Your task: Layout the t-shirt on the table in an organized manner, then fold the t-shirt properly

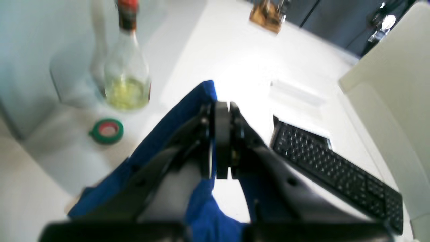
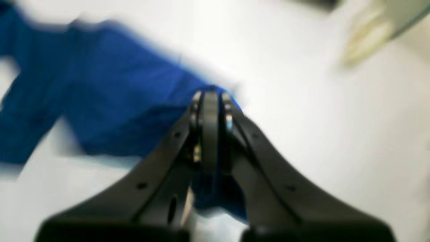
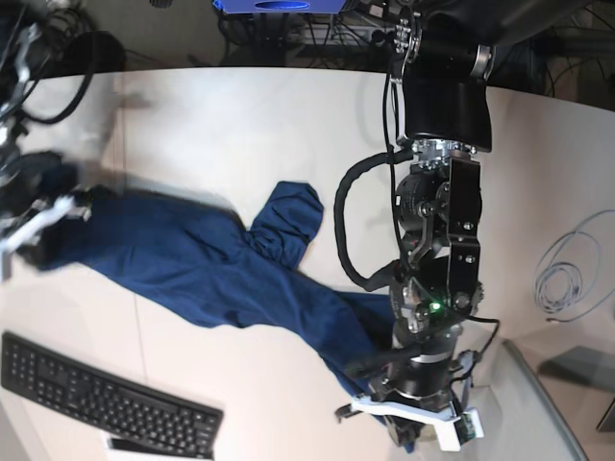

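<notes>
Looking across the white table (image 3: 240,115), we see the t-shirt (image 3: 192,269) stretched from nine to five o'clock, keyboard (image 3: 96,394) at seven. Our left gripper (image 1: 221,141) and right gripper (image 2: 210,127) each pinch its blue fabric, jaws closed.

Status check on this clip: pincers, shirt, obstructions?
Both pincers, left and right, shut on t-shirt. Shirt stretched, rumpled. Keyboard beside it.
</notes>
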Available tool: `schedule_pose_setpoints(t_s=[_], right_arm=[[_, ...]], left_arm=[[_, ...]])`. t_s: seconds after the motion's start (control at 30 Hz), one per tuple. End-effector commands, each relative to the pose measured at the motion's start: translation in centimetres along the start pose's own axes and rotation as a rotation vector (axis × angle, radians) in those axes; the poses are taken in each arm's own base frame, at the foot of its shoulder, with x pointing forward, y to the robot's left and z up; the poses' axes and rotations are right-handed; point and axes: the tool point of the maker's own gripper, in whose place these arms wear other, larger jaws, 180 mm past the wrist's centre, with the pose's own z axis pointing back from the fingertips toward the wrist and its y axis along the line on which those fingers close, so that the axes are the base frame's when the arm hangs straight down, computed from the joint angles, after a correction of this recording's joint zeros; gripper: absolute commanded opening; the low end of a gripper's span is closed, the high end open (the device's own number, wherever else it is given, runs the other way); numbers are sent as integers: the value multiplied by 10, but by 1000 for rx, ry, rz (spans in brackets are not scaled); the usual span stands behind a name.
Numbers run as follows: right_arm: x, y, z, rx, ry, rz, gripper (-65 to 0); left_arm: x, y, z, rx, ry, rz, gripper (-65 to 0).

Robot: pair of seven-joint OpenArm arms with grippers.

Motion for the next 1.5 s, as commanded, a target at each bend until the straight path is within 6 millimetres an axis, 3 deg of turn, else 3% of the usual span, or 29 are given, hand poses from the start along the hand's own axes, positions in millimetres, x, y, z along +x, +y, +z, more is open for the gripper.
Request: schedule_pose_setpoints(t_s=[0.0, 0.1, 0.23, 0.33, 0.4, 0.47, 0.53, 0.63, 0.7, 0.77, 0.8, 0.83, 1.0, 1.07, 1.13, 1.23, 1.33, 1.47], right_arm=[[32, -12, -3, -21, -71, 24, -650], [87, -34, -19, -57, -122, 49, -650], [166, -58, -48, -76, -202, 50, -650], [202, -62, -90, -41, -176, 56, -650], [215, -66, -124, -16, -164, 36, -644], [229, -70, -150, 0, -178, -12, -591], [235, -72, -169, 10, -169, -43, -446], [220, -73, -180, 9, -79, -28, -158], [203, -78, -179, 0, -34, -25, -84], [192, -81, -173, -7, -37, -16, -83], [177, -86, -168, -20, -27, -11, -81], [169, -90, -161, -30, -36, -7, -81], [118, -79, -117, -46, -27, 59, -81], [93, -64, -101, -33, -17, 70, -81], [62, -49, -81, -20, 0, 67, -81], [15, -10, -61, 43, 46, 51, -81], [-21, 29, -50, 118, 103, 38, -81], [-46, 91, -40, 259, 153, 90, -81]], left_arm=[[18, -6, -1, -12, -53, -2, -650], [22, -6, -8, -8, -56, -5, -650], [24, -8, -32, 6, -32, -14, -650], [38, -13, -57, 18, -61, -19, -650], [50, -19, -77, 27, -112, -25, -650], [57, -26, -99, 37, -136, -57, -650], [55, -32, -121, 49, -130, -107, -650], [40, -36, -137, 54, -111, -183, -624], [35, -31, -136, 60, -122, -190, -398], [22, -26, -130, 60, -132, -189, -127], [19, -24, -126, 58, -142, -186, -10], [15, -18, -121, 62, -145, -186, 0], [5, -1, -90, 54, -192, -172, 0], [-11, 5, -67, 45, -194, -158, 0], [-33, 23, -37, 51, -181, -164, 0], [-75, 49, 6, 69, -115, -178, -36], [-112, 68, 36, 89, -40, -195, -161], [-129, 98, 69, 116, 10, -240, -387]])
